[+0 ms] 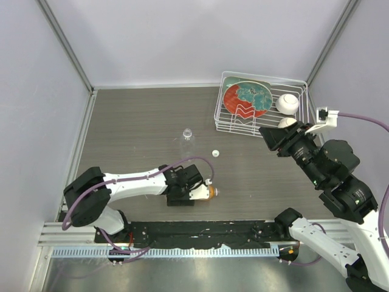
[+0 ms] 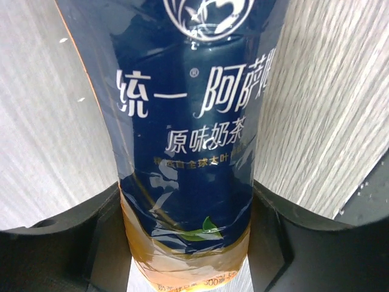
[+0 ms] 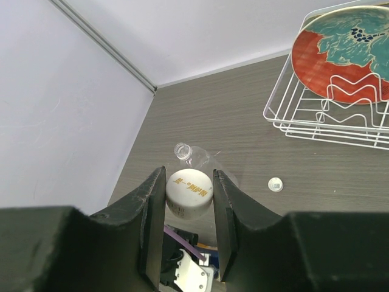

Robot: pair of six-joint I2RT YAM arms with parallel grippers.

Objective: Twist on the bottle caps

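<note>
Nearest the bases, the left end effector [image 1: 199, 192] clasps the orange bottle [image 2: 185, 152] low on the bench [image 1: 134, 134] — jaws part-open, touching both its sides, seemingly to steady it. Farther out, the right end effector [image 3: 188, 182] pinches the cream cap [image 3: 189, 193] aloft — well apart from that bottle, presumably awaiting its neck.

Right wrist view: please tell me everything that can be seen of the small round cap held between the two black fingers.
The small round cream-white plastic cap shows a flat smooth top with tiny orange print and a paler side wall below. The two black fingers of the right claw pinch it, one on each side, in the air above the grey wood-grain table. Nothing else touches it; the clear plastic bottle is farther off.
</note>
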